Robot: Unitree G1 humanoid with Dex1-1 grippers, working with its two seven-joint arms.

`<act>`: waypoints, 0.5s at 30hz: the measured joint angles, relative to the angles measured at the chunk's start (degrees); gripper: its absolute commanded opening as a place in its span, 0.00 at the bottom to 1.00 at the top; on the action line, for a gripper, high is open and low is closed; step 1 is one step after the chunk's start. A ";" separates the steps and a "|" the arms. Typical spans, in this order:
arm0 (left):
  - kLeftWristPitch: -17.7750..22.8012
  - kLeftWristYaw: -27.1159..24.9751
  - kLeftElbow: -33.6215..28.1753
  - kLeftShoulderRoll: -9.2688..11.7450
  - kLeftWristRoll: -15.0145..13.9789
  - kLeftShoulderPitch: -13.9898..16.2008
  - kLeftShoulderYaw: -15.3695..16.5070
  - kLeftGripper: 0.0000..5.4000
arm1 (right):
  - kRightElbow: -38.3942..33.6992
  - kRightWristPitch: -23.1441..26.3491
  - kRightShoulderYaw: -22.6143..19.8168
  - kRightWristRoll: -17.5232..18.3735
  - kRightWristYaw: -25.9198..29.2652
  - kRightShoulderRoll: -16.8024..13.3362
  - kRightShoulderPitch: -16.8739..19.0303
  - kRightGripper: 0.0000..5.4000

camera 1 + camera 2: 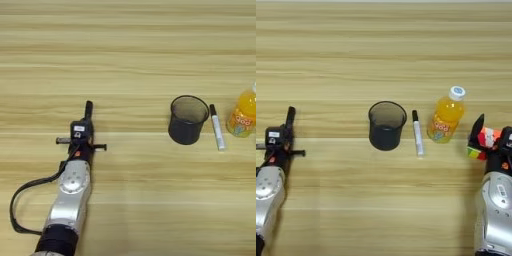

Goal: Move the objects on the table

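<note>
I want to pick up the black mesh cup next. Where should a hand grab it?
Probably at the rim of the mesh cup, from above. It stands upright with its mouth open, so one finger can go inside the wall. Take the left wall: the white pen lies close on its right.

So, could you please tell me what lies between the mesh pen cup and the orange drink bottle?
Only the white pen with its black cap, lying flat between cup and bottle; both views show it.
</note>
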 measured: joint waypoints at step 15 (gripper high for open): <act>-0.63 -0.52 1.99 1.87 0.62 -1.10 1.35 0.15 | 0.02 0.00 0.00 0.00 0.04 -0.01 -0.02 1.00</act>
